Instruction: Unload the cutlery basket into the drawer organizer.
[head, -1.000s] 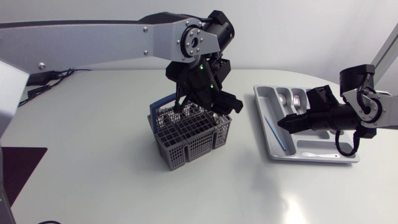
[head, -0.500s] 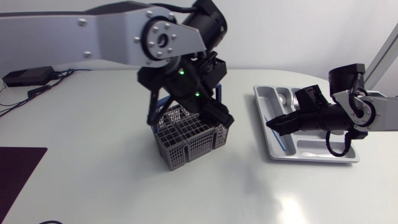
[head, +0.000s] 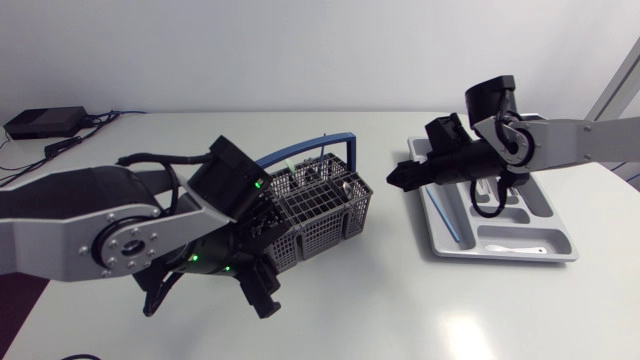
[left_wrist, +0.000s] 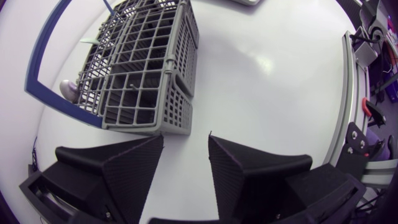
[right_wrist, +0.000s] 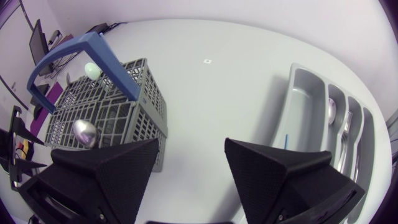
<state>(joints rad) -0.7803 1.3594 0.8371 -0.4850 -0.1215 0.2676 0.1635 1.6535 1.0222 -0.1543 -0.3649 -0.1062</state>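
The grey mesh cutlery basket (head: 318, 208) stands mid-table with its blue handle (head: 300, 152) raised. In the left wrist view the basket (left_wrist: 146, 74) lies just ahead of my left gripper (left_wrist: 185, 152), which is open and empty; a spoon bowl (left_wrist: 69, 89) shows at its far side. My left gripper (head: 262, 262) sits low at the basket's front left. My right gripper (head: 400, 178) hangs open and empty between basket and grey drawer organizer (head: 500, 252). The right wrist view shows the basket (right_wrist: 112, 115), a spoon (right_wrist: 85, 132) in it, and the organizer (right_wrist: 305, 87).
The organizer holds a spoon (head: 455, 156), a fork (head: 478, 160), a thin blue stick (head: 440, 210) and a white piece (head: 510, 245). My left arm's bulky links (head: 110, 235) fill the front left of the table. A black box (head: 40, 122) lies at the back left.
My left arm has swung down from above the basket to its front left side. My right gripper has moved from over the organizer toward the basket. The basket handle now stands raised.
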